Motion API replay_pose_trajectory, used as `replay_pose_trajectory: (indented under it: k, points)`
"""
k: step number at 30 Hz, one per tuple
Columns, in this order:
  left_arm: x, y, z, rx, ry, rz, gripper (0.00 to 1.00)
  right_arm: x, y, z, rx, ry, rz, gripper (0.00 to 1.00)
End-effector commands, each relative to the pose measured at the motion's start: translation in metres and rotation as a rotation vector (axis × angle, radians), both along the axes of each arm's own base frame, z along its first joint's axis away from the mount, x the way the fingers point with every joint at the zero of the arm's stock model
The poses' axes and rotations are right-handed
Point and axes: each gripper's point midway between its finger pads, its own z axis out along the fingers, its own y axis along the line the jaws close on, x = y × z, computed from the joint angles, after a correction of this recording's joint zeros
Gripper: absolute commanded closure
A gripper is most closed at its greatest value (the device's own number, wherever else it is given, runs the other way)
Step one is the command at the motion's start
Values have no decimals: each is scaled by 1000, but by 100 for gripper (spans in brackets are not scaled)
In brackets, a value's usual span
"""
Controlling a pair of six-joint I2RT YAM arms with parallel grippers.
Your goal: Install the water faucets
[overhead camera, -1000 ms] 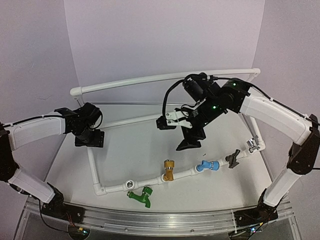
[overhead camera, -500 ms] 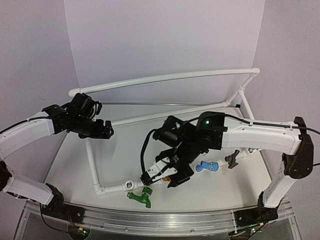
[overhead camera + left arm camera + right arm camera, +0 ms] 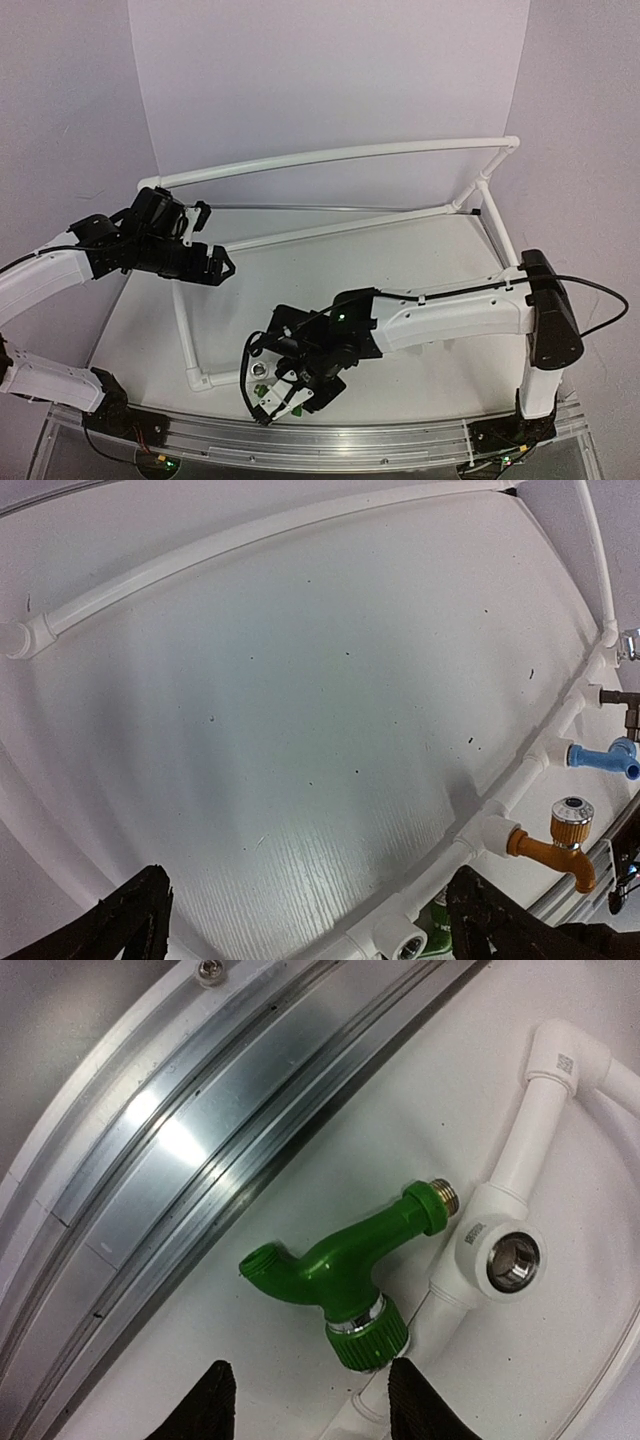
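Green faucet (image 3: 340, 1255) beside pipe socket (image 3: 512, 1260), aluminium rail (image 3: 180, 1150) near

No legible writing, only 2 tiny printed marks.
In the right wrist view, a small dark stamp sits on the white elbow fitting (image 3: 568, 1055) and another on the white tee fitting (image 3: 480, 1235) just beside the green faucet (image 3: 340, 1260); both are too small to read.

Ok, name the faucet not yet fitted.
The green faucet: it lies loose beside an empty socket; the orange, blue and grey ones are screwed in.
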Motion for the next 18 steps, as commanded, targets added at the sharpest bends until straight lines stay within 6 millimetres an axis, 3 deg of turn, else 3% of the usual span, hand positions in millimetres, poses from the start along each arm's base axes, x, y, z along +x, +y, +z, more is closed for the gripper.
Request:
replay_pose_trajectory:
  k: [1,7,18]
  points:
    - [1,-6,36,-37,-72,-33,4,6,17,-15,7,-49,10,52]
    - [-3,-10,40,-39,-80,-51,1,15,9,-48,-72,-100,35,51]
    - [-10,-14,38,-51,-86,-66,0,55,12,-53,-95,-188,24,44]
